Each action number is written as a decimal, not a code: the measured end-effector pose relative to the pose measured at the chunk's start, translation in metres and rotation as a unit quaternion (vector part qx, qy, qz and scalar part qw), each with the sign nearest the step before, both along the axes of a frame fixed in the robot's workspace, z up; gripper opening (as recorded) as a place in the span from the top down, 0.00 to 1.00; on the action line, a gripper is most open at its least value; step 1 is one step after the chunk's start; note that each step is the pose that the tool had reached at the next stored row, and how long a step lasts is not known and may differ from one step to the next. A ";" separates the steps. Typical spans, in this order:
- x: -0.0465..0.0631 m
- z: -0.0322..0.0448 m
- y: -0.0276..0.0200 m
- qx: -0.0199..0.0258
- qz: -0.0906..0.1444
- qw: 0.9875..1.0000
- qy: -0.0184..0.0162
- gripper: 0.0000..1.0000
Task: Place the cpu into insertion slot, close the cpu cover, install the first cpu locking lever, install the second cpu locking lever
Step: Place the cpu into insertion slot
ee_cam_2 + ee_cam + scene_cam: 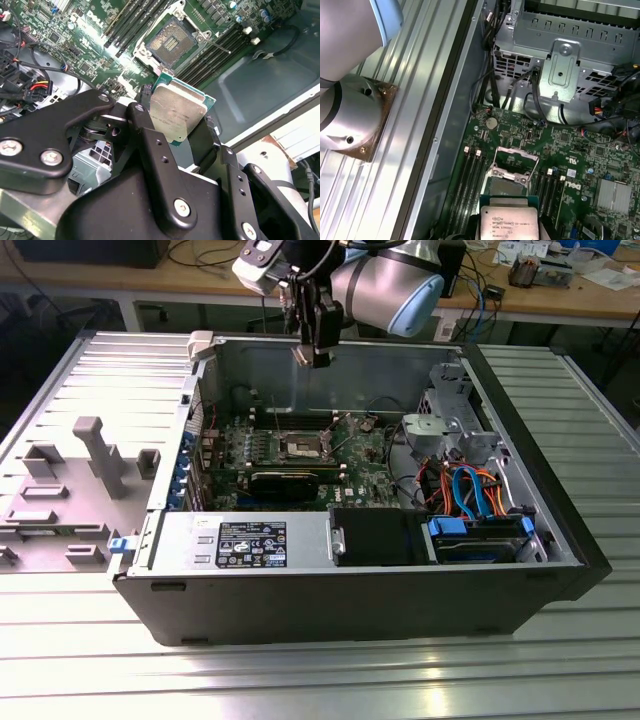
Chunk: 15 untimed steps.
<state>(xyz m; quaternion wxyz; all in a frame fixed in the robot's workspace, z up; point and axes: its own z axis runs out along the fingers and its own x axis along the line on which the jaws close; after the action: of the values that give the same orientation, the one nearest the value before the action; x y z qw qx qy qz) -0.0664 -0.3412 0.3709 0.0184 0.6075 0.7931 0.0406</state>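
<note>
Tool [177,111] clamped on cpu [175,122] above open insertion slot [169,44]; case [350,610] on ribbed metal table [565,410]; cluttered wooden bench [560,306] behind.

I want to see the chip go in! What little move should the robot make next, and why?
Probably bring the gripper down toward the socket, lining the chip up with it. The gripper holds the chip well above the green board, and the socket lies open with nothing in it.
</note>
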 end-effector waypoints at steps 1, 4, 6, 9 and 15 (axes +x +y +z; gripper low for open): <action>0.000 0.0000 0.0000 0.000 -0.002 1.000 0.000 0.45; 0.000 0.0000 0.0000 0.000 -0.005 1.000 0.000 0.45; 0.000 -0.0001 0.0000 0.000 -0.008 1.000 0.000 0.45; 0.000 -0.0001 0.0000 0.000 -0.014 1.000 0.000 0.45; 0.000 -0.0008 0.0000 0.000 -0.034 0.999 0.002 0.45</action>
<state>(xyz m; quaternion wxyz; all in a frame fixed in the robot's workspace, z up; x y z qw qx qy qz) -0.0664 -0.3412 0.3702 0.0178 0.6339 0.7722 0.0384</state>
